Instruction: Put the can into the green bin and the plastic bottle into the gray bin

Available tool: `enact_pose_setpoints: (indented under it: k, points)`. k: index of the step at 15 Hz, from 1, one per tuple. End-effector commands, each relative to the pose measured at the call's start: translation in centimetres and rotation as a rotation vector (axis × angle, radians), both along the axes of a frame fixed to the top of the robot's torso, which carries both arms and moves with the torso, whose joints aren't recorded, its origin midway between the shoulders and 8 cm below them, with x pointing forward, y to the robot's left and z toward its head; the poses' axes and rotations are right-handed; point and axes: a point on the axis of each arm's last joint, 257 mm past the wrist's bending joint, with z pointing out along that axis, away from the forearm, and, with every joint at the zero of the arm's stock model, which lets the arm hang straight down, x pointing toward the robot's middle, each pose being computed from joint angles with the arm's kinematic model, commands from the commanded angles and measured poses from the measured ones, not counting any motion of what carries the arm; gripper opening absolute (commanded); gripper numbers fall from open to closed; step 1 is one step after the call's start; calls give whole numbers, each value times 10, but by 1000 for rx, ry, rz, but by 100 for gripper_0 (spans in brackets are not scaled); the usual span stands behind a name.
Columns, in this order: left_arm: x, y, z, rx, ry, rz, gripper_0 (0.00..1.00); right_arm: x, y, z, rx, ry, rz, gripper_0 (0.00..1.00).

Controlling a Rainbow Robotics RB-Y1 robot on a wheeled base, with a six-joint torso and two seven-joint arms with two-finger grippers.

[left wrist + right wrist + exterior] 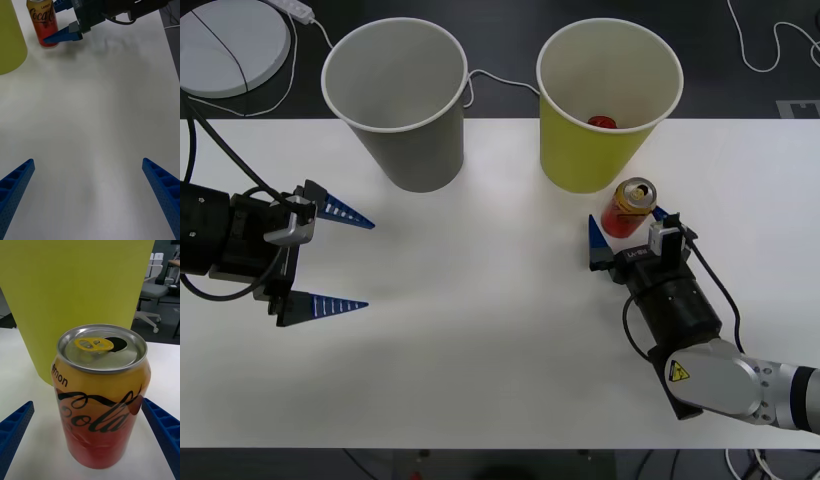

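Both right gripper fingers flank can | untouched

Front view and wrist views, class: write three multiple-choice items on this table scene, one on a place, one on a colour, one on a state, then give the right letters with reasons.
1. Where does the can stand?
A. inside the gray bin
B. on the table beside the green bin
C. at the left gripper

2. What colour is the tab on the can's top?
A. yellow
B. blue
C. green

3. How is the right gripper?
A. shut on the can
B. open, with the can between its fingers
C. inside the gray bin

Answers:
1 B, it stands upright by the green bin.
2 A, the right wrist view shows it.
3 B, both fingers stand apart from the can.
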Motion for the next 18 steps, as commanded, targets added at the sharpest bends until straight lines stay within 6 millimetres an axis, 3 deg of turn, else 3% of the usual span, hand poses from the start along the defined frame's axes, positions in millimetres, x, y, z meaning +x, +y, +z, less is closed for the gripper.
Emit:
enact_pose_setpoints:
  k: [1, 10, 11, 12, 13, 18]
  points:
    - [0, 0, 0, 0, 0, 0, 100, 10, 2, 3, 3, -6, -15, 100]
    - [0, 0, 0, 0, 0, 0, 100, 30, 5, 10, -13, -18, -40, 100]
    - [0, 0, 0, 0, 0, 0, 100, 30, 5, 10, -15, -18, -40, 62]
    - [0, 0, 0, 0, 0, 0, 100, 30, 5, 10, -18, -18, -41, 15]
    - [0, 0, 0, 0, 0, 0, 100, 30, 5, 9, -18, -17, -39, 0]
    - [0, 0, 0, 0, 0, 0, 100, 29, 4, 11, -31, -24, -35, 0]
